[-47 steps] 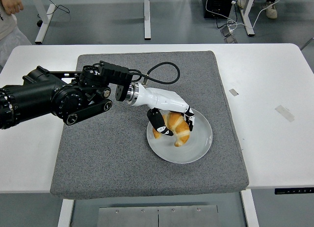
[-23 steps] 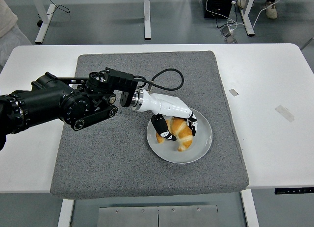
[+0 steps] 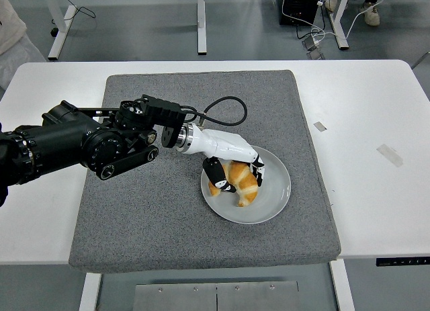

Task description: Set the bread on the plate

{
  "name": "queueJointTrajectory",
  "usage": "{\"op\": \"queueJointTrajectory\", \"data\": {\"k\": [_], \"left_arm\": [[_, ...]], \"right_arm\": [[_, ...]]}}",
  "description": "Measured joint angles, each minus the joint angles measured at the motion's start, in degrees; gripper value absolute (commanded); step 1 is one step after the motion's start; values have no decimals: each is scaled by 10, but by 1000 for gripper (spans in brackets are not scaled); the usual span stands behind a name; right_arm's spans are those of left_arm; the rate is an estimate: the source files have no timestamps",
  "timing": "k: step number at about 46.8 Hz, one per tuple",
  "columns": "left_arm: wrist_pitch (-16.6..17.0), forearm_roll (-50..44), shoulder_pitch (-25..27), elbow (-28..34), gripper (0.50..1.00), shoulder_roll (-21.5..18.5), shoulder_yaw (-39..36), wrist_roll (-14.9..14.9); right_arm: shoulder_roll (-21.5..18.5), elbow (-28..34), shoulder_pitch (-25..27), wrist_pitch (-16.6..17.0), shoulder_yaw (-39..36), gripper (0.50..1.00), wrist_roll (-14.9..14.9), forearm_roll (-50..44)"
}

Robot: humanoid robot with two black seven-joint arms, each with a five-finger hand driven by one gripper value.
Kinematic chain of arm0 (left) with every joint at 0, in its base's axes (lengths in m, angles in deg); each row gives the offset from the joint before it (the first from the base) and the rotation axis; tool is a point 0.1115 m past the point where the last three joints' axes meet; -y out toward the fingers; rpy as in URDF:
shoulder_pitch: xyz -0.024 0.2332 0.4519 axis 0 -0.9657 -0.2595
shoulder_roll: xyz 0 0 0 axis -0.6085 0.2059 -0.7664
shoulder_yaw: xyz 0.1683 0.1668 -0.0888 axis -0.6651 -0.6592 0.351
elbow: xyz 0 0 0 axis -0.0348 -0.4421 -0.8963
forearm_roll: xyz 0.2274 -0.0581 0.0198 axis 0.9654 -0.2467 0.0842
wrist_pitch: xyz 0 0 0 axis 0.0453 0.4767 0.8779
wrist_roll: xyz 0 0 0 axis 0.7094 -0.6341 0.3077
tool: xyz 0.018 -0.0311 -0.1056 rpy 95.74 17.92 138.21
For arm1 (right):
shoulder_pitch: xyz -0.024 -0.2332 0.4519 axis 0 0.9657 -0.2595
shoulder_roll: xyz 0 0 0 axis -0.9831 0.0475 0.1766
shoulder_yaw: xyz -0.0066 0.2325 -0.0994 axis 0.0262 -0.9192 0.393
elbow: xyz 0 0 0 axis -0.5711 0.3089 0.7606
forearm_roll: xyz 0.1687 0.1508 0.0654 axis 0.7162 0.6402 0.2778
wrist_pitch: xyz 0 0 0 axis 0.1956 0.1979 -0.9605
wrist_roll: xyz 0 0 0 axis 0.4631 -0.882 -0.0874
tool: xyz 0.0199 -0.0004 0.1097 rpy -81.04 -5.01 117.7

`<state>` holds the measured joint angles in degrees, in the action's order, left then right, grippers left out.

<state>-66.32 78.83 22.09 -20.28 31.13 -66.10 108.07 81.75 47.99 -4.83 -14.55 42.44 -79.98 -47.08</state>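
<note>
a: where does the bread (image 3: 240, 181) lie, and how is it held?

b: a croissant, on the left half of the white plate (image 3: 272, 200), with the left hand (image 3: 232, 164) clasped over it, dark fingertips (image 3: 220, 180) down its left side and more at its right end. the plate sits on the grey mat (image 3: 168, 217), right of the mat's middle, nearer the table's right edge than its left.

a: what open room is around it?

b: the plate's right half is bare. bare mat runs from the plate to the mat's near edge and to its far edge. beyond the mat's right edge the white table (image 3: 376, 210) is open but for two small tape scraps (image 3: 390, 154). the left arm (image 3: 74, 142) crosses the table's left edge and the mat's left part.

a: what differs from half a second ago?

b: little: the hand and croissant sit slightly further left on the plate, the cable (image 3: 225, 109) loop is flatter, and the grasp is unchanged.

a: anything else?

b: a person's sleeve (image 3: 12, 34) shows at the far left corner.
</note>
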Motion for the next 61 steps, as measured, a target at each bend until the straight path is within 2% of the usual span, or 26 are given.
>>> {"op": "queueJointTrajectory", "data": {"k": [8,13,21,27,44,55,61], "left_arm": [[6,0,-2,0,543,0,-1,0],[6,0,-2,0,595,1,-1,0],[21,-2,-1,-3,819,5,1,0],[31,-8,-2,-3,955,7,3,0],[47,-35,-3,-3,971,7,10,0],[55,-152,7,-3,984,-2,53,0],[52,-239,11,-4,996,-22,72,0]], "right_arm": [[0,0,0,0,0,1000,0,0],[0,0,0,0,0,1000,0,0],[0,0,0,0,0,1000,0,0],[0,0,0,0,0,1000,0,0],[0,0,0,0,0,1000,0,0],[0,0,1,0,1,1000,0,0],[0,0,1,0,1,1000,0,0]]}}
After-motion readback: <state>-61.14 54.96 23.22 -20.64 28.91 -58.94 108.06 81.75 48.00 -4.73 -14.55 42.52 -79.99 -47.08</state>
